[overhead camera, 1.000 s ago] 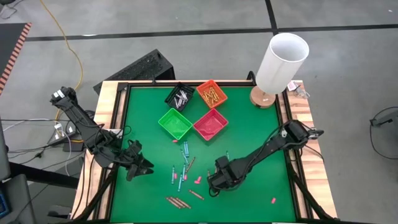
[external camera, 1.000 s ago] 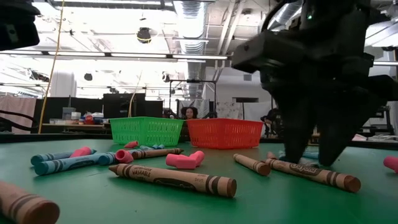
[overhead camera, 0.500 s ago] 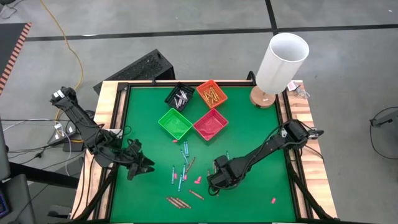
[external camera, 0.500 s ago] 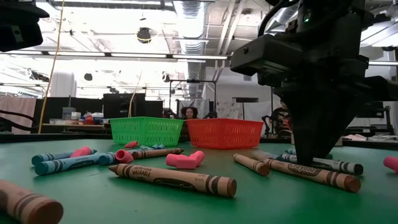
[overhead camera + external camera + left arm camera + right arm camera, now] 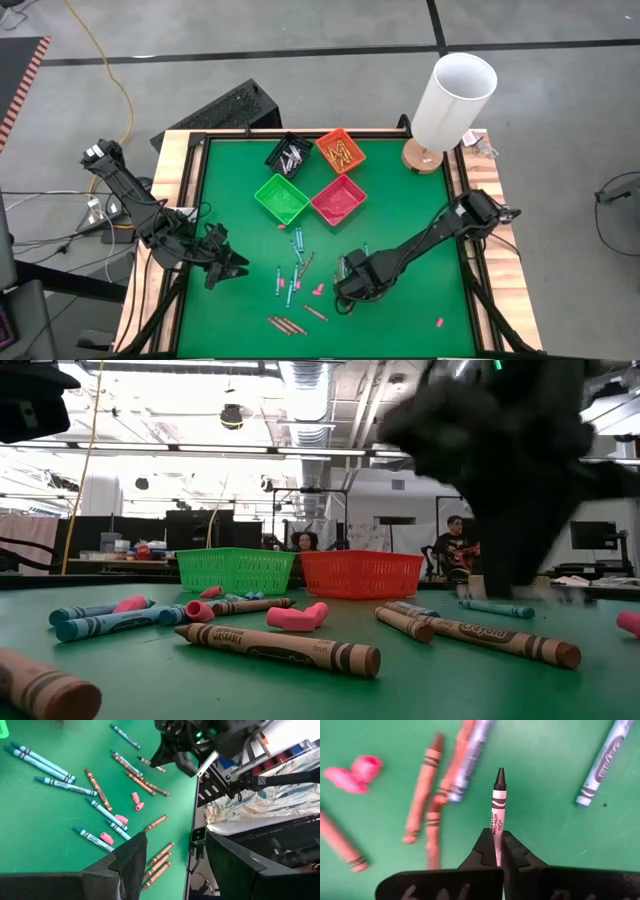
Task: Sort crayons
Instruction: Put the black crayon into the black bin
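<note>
Grey crayon (image 5: 497, 815) pinched between right gripper (image 5: 493, 851) fingers, tip protruding forward

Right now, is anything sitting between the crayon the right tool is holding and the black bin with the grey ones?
The right tool grips a grey crayon. Between it and the black bin sit the red bin and green bin; carried above them, nothing else visible blocks it.

floor: I'm seeing grey concrete (image 5: 250, 40) crossed by black tape lines (image 5: 300, 52), a yellow cable (image 5: 112, 70) trailing over it
ceiling: strip lights (image 5: 200, 450) are glowing among ducts (image 5: 305, 385)
far room: people (image 5: 455, 545) are sitting at desks
</note>
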Robot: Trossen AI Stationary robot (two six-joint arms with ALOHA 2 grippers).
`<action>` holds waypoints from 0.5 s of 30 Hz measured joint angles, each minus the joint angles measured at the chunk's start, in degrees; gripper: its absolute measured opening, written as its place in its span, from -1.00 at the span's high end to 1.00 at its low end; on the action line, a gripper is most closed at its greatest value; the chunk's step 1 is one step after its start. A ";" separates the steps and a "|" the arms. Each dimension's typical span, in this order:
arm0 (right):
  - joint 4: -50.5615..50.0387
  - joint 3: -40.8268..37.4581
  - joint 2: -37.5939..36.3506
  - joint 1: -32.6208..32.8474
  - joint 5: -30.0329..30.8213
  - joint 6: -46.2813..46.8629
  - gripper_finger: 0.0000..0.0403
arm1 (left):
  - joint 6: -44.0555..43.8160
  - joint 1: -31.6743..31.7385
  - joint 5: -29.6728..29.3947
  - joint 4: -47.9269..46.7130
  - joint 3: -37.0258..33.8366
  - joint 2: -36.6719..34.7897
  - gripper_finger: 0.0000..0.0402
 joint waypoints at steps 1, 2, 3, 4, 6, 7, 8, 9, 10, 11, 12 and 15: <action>-0.62 0.71 -0.46 -0.27 0.00 -0.69 0.99 | 0.03 0.00 -0.10 -0.02 0.00 0.00 0.04; -1.25 1.39 -0.81 -0.65 0.04 -1.54 0.99 | 0.03 0.00 -0.25 -0.04 0.00 0.00 0.04; -1.90 2.14 -1.03 -1.05 0.04 -2.51 0.99 | 0.15 0.00 -0.42 -0.02 0.00 0.00 0.04; -2.59 2.98 -1.16 -1.48 0.08 -3.65 0.99 | 0.42 0.00 -0.65 0.00 0.00 0.00 0.04; -2.96 5.14 -1.16 -2.77 0.11 -7.30 0.99 | 0.62 0.02 -0.73 -0.02 0.00 0.00 0.04; -2.97 6.35 -1.16 -3.62 0.11 -9.45 0.99 | 0.62 0.02 -0.74 -0.02 0.00 0.02 0.04; -2.96 7.60 -1.19 -4.53 0.11 -11.65 0.99 | 0.62 0.02 -0.91 -0.07 0.00 0.02 0.04; -2.95 8.72 -1.24 -5.58 0.11 -13.88 0.99 | 0.64 0.02 -1.17 -0.03 0.00 0.01 0.04; -2.91 9.82 -1.27 -6.71 0.11 -16.09 0.99 | 0.64 0.02 -1.41 -0.04 0.00 0.02 0.04; -2.91 10.77 -1.31 -7.98 0.13 -18.35 0.99 | 0.62 0.02 -1.60 -0.04 0.00 0.02 0.04; -3.03 11.69 -1.31 -9.30 0.17 -20.67 0.99 | 0.63 0.02 -1.64 -0.04 0.00 0.01 0.04; -3.05 14.21 -1.31 -13.85 0.22 -27.46 0.99 | 0.62 0.02 -2.17 -0.04 0.00 0.02 0.04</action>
